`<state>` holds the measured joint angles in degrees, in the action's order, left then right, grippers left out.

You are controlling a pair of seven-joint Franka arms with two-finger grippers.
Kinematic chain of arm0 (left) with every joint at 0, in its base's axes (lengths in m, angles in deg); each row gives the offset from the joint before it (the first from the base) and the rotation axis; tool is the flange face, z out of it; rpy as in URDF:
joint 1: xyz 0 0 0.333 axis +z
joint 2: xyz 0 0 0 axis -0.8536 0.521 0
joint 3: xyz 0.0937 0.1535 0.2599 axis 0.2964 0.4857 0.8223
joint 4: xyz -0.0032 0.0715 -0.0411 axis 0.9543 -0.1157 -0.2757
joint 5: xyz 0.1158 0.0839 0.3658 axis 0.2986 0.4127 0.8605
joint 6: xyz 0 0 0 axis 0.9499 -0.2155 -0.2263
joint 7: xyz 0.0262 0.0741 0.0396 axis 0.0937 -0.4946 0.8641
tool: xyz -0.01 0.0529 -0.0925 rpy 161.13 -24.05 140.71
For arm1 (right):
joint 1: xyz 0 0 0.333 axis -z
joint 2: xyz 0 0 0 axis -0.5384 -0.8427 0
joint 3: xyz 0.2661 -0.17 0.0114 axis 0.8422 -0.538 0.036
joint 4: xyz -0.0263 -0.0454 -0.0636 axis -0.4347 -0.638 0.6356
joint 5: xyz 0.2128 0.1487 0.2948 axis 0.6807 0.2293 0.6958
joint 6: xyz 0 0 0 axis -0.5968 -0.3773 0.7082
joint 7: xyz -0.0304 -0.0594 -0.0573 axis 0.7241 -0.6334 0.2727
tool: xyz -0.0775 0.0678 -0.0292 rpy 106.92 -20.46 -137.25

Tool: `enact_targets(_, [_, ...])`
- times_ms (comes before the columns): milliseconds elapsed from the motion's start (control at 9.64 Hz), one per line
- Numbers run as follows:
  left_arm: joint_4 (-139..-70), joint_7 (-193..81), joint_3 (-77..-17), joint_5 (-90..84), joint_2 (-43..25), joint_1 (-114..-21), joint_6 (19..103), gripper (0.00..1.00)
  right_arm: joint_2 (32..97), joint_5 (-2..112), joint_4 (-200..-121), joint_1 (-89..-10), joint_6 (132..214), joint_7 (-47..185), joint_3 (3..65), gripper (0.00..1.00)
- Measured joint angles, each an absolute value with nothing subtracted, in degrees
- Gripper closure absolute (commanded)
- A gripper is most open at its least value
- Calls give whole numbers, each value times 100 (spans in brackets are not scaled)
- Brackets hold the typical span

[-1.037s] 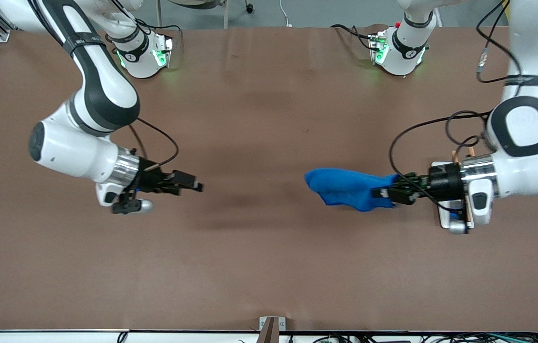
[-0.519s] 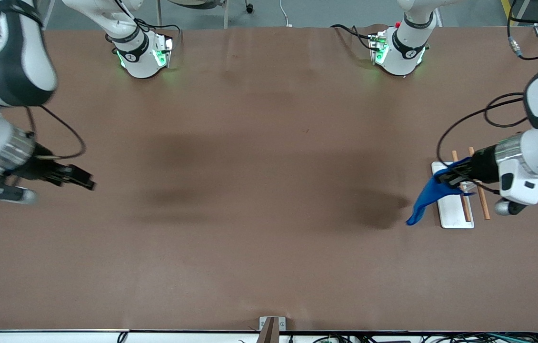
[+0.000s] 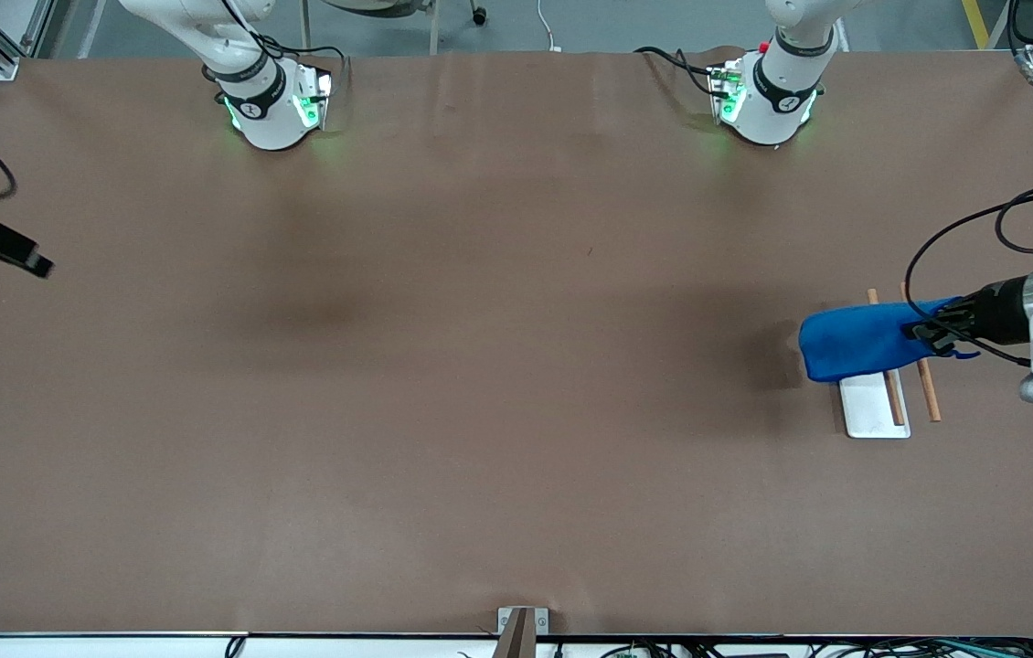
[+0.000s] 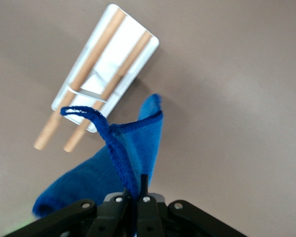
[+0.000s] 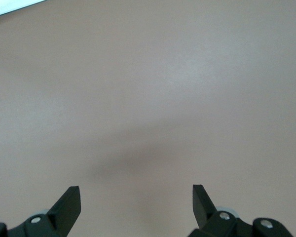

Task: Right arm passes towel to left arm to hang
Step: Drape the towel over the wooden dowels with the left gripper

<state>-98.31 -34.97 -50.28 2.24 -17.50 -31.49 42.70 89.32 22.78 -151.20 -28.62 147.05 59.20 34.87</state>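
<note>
The bright blue towel (image 3: 855, 343) hangs from my left gripper (image 3: 926, 331), which is shut on its stitched edge beside the corner loop (image 4: 84, 112). The cloth spreads over the end of a small rack (image 3: 873, 409) that lies farther from the front camera; I cannot tell whether the two touch. In the left wrist view the towel (image 4: 138, 143) trails from the gripper (image 4: 134, 190) above the rack (image 4: 119, 54). My right gripper (image 3: 30, 262) is open and empty at the table's edge on the right arm's end. Its wrist view shows the gripper (image 5: 136, 195) over bare table.
The rack is a white base plate carrying two wooden rods (image 3: 926, 391), at the left arm's end of the brown table (image 3: 480, 366). A black cable (image 3: 955, 247) loops off the left wrist. Both arm bases (image 3: 270, 105) stand along the table edge farthest from the front camera.
The left arm carried the towel from mid-table out over the rack at its own end. The right arm drew back to its end's edge, still open.
</note>
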Motion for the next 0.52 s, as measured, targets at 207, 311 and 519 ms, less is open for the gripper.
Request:
enact_targets(207, [-9837, -4092, -5023, 582, -1686, -2902, 4354, 100, 8926, 2084, -14845, -2863, 14557, 5933, 3501, 0])
enact_targets(311, [-9837, -4446, -5021, 694, -1653, -2783, 4401, 100, 8912, 2076, -14832, -2864, 14539, 5933, 3502, 0])
enact_targets(519, [-9843, -4997, -5019, 964, -1567, -2552, 4635, 100, 8886, 1987, -14830, -2888, 14339, 5934, 3518, 0])
